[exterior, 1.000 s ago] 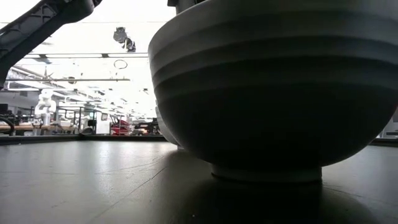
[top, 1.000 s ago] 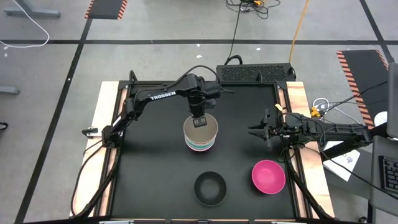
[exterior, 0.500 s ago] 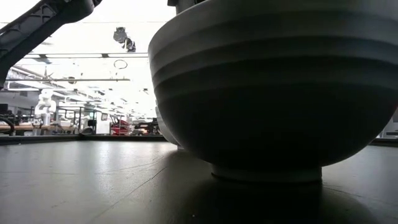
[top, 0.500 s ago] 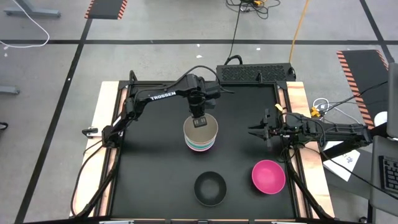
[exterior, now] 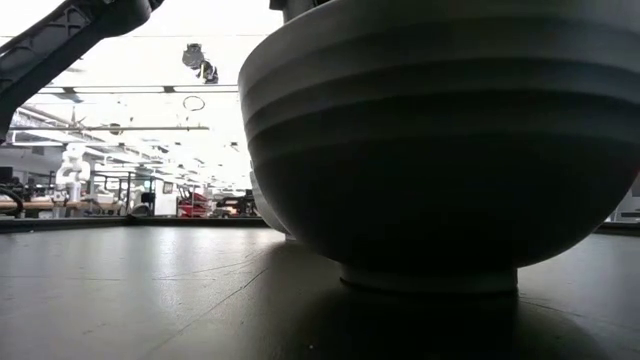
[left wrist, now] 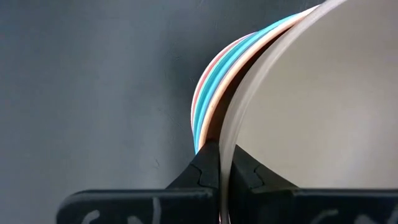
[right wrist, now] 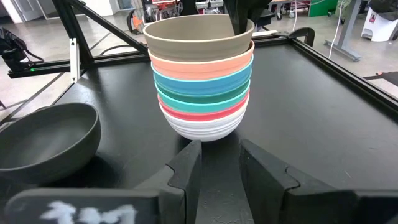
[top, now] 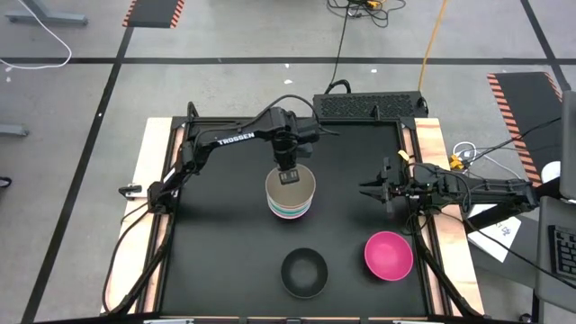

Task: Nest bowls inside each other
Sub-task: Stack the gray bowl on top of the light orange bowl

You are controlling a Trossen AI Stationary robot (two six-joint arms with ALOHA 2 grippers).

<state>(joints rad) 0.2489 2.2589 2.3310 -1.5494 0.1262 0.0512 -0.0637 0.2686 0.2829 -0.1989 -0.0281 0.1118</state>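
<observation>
A stack of nested bowls (top: 290,196) stands mid-table on a white bowl's foot (right wrist: 200,129), with red-pink, green, turquoise, blue and orange above it and the tan bowl (right wrist: 198,36) on top. My left gripper (top: 289,176) is shut on the tan bowl's far rim. A black bowl (top: 303,272) and a magenta bowl (top: 388,255) stand apart near the table's near edge. My right gripper (right wrist: 219,149) waits open by the right edge, pointing at the stack. My left gripper pinches the tan bowl's rim (left wrist: 229,134) on its far side, one finger (left wrist: 247,169) inside the bowl and one (left wrist: 207,165) outside. The fingers come from above, pointing down. The tan bowl sits nested in the orange bowl (right wrist: 202,65), at the top of the stack.
The black bowl (exterior: 430,150) fills most of the low view, with a sliver of the stack (exterior: 262,205) behind it. A dark perforated box (top: 367,105) lies beyond the far edge. Bare black mat (top: 216,243) spreads left of the stack.
</observation>
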